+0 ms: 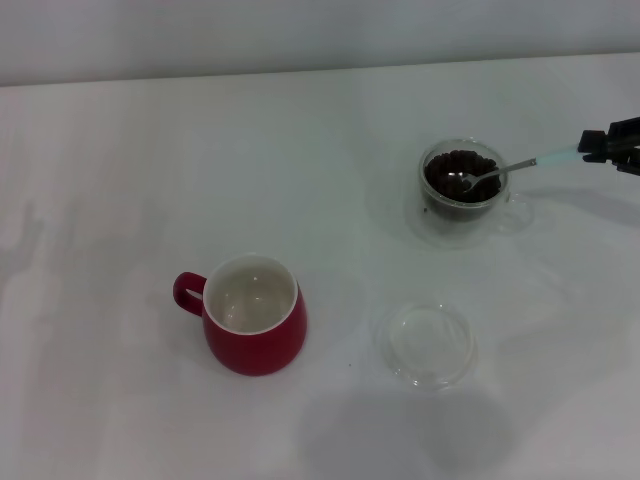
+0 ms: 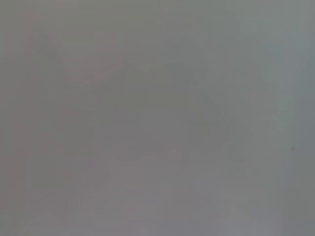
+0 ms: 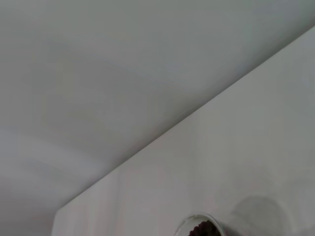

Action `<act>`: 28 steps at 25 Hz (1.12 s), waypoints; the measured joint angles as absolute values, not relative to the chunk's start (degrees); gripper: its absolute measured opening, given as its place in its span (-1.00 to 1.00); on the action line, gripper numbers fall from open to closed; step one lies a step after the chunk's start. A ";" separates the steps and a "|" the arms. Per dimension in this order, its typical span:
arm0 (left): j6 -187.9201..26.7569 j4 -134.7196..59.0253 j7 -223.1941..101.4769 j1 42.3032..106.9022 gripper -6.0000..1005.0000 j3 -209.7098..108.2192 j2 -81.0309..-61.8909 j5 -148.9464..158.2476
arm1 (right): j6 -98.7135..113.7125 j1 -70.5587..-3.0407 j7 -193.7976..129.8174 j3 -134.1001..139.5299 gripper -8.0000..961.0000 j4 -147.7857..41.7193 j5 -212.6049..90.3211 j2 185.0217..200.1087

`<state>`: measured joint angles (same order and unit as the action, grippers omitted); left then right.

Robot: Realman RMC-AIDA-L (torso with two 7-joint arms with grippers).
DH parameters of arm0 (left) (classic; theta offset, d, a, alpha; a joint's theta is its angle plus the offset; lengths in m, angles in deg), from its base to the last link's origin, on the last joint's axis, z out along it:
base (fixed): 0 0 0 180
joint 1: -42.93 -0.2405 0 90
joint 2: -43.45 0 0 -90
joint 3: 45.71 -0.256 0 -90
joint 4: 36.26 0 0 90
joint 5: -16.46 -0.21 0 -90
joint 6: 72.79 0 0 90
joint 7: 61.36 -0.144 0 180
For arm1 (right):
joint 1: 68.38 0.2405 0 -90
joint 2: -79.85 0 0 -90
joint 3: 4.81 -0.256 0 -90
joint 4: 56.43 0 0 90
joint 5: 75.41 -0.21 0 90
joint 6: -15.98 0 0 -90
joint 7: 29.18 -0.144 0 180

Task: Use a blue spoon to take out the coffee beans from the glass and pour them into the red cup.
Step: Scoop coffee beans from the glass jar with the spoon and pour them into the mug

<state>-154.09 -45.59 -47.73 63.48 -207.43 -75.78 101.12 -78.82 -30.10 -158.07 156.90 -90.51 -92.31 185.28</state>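
The glass point(image 1: 462, 191) stands at the back right of the table, filled with dark coffee beans point(image 1: 452, 175). The blue spoon point(image 1: 505, 169) has its silver bowl down in the beans and its pale blue handle slanting out to the right. My right gripper point(image 1: 596, 146) is shut on the end of that handle at the right edge of the head view. The red cup point(image 1: 253, 315) stands at the front left, its white inside empty, handle to the left. The right wrist view shows mostly the wall and table, with the glass rim point(image 3: 201, 226) and some beans at the bottom edge. My left gripper is out of view.
A flat clear glass saucer point(image 1: 427, 345) lies on the white table point(image 1: 120, 180) in front of the glass, to the right of the red cup. The left wrist view shows only a blank grey surface.
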 joint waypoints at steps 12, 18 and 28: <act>-154.08 -44.82 -47.57 64.11 0.78 -207.42 -75.73 101.27 | -76.74 -31.61 -161.44 156.75 -0.69 -86.00 -93.76 183.30; -154.09 -44.23 -47.39 64.53 0.78 -207.34 -75.73 101.28 | -76.41 -32.37 -162.54 156.64 -0.69 -84.16 -94.32 182.67; -154.09 -44.12 -47.29 64.66 0.78 -207.34 -75.73 101.28 | -76.92 -33.98 -163.09 156.71 -0.68 -83.30 -97.19 182.18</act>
<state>-154.09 -44.12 -47.29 64.66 -207.34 -75.73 101.28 -76.92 -33.98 -163.09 156.71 -83.30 -97.19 182.18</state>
